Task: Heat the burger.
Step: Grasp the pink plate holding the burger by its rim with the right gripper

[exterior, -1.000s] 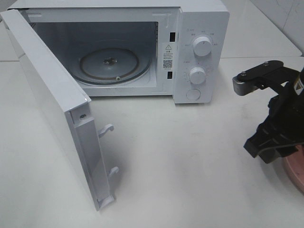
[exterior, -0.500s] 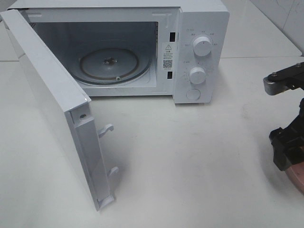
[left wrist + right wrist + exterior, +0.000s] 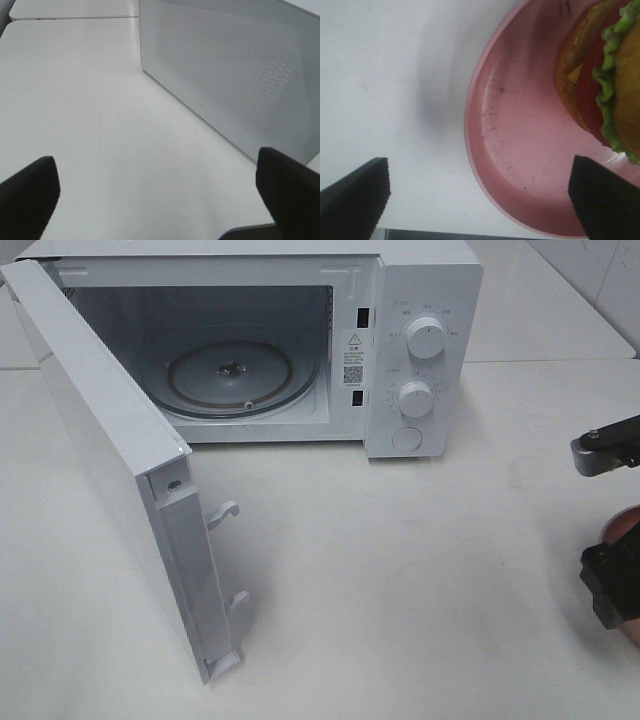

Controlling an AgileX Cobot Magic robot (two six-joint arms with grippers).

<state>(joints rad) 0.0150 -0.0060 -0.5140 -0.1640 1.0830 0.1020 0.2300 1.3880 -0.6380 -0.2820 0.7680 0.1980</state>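
The burger (image 3: 600, 75) sits on a pink plate (image 3: 520, 165), and only the plate's rim peeks in at the right edge of the high view, well apart from the microwave (image 3: 420, 300) at the upper middle of that frame. The right claw (image 3: 480, 200) hangs above the plate with its jaws spread wide, gripping nothing and not touching the burger. The microwave door (image 3: 100, 440) stands swung open at the left, and the glass turntable (image 3: 240, 375) inside is bare. The left claw (image 3: 160, 195) is also open and empty over the white surface (image 3: 400, 580), near the door's mesh face. So opening looks done. Left to do are grasping, loading, closing and setting the dials.
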